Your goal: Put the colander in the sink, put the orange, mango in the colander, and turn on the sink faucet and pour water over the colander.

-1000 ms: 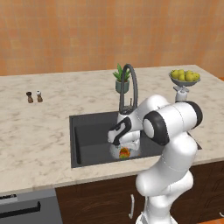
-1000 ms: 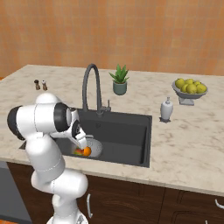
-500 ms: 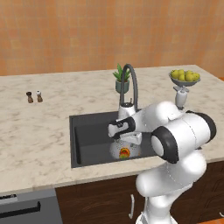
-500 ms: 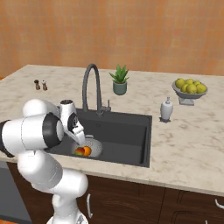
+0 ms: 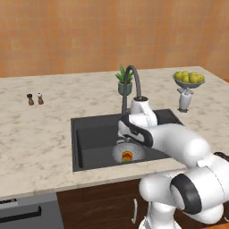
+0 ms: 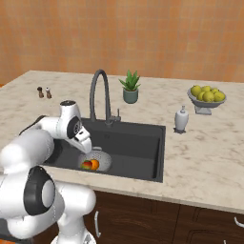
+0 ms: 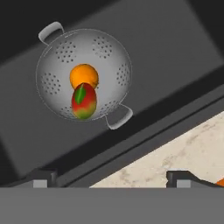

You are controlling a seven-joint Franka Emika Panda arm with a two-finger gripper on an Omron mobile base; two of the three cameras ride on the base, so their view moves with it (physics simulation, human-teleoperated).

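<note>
Both fruits in the colander, colander in the sink, claw empty above it.

Round grey perforated metal colander (image 7: pixel 83 74) with two loop handles sits on the floor of the rectangular matte black sink (image 5: pixel 91 134), toward its front. Smooth orange sphere (image 7: pixel 84 75) and red-green-yellow oval mango (image 7: pixel 83 101) lie inside it, touching. Two-finger gripper (image 7: pixel 109 178) hangs above the sink's front edge, fingers spread wide, holding nothing. Tall dark grey gooseneck faucet (image 6: pixel 100 95) stands at the back rim; can't tell whether water is running. Speckled beige marble counter (image 5: pixel 36 129) surrounds the basin.
</note>
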